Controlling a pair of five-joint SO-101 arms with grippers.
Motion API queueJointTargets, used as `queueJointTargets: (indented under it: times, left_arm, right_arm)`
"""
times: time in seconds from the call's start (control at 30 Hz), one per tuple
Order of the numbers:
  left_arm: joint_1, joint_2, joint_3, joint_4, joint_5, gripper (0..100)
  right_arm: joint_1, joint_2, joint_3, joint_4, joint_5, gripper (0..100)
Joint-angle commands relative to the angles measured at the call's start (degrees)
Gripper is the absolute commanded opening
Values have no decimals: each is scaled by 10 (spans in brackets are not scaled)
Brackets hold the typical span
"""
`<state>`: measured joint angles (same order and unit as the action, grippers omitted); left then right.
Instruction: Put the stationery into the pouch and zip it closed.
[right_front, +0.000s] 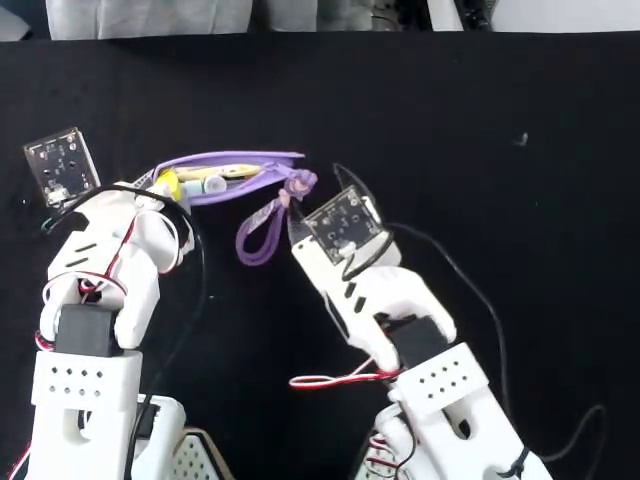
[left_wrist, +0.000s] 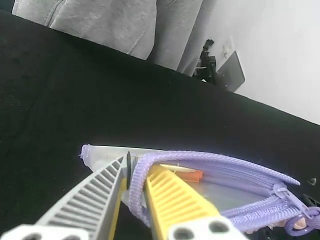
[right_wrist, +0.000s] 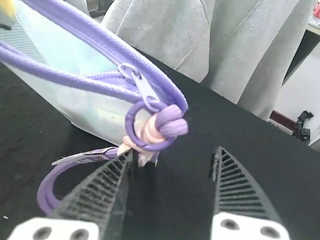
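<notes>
Right hand (right_wrist: 174, 155): fingers apart, nothing held, well above the table (right_front: 450, 120); one fingertip just beside the cord knot (right_wrist: 167, 122).

Left hand (left_wrist: 136, 172): clamped on the purple zip edge at one end of the pouch (left_wrist: 220, 192), white finger outside, yellow finger inside the mouth.

Strap (right_front: 258, 235): purple loop, hanging limp in the air, tied through the ring (right_wrist: 129, 131). Judged too floppy to steer by.

Zip pull (right_wrist: 142, 85): small flat metal tab at the pouch end near the right hand, ring and knot hanging from it. Judged thin and slippery; knot or ring likely the better place to pinch, being bulkier and soft.

Pouch: clear soft walls, purple zip, held up by the left hand between the two hands, mouth gaping. Judged light and flimsy, prone to slide or buckle when pulled, hence to be anchored at the far end while zipping.

Stationery (right_front: 215, 180): inside the pouch, yellow and orange pieces visible through the opening. Judged rigid, light, apt to snag the zip if poking out.
</notes>
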<state>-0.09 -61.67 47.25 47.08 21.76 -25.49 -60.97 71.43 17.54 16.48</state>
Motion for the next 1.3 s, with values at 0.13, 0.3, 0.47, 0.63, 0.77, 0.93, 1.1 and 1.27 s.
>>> queueJointTargets:
  times: [0.13,0.3,0.47,0.63,0.77,0.93,1.1,1.27]
  left_arm:
    - [8,14,4,-1,-6,30]
    - [8,14,4,-1,-6,30]
    - [8,14,4,-1,-6,30]
    - [8,14,4,-1,-6,30]
    - [9,14,4,-1,-5,30]
    - [10,14,4,-1,-5,30]
    - [9,14,4,-1,-5,30]
    - [9,14,4,-1,-5,30]
  right_arm:
    - [6,-148,61,-12,-40,229]
    - [5,-255,115,-12,-51,229]
    - [5,-299,145,-31,-85,229]
    - [5,-299,163,-68,-90,229]
    - [2,-298,165,-68,-91,229]
    - [-29,-277,160,-60,-97,229]
    - [-29,-204,124,-60,-122,229]
    - [-29,-101,83,-88,-122,229]
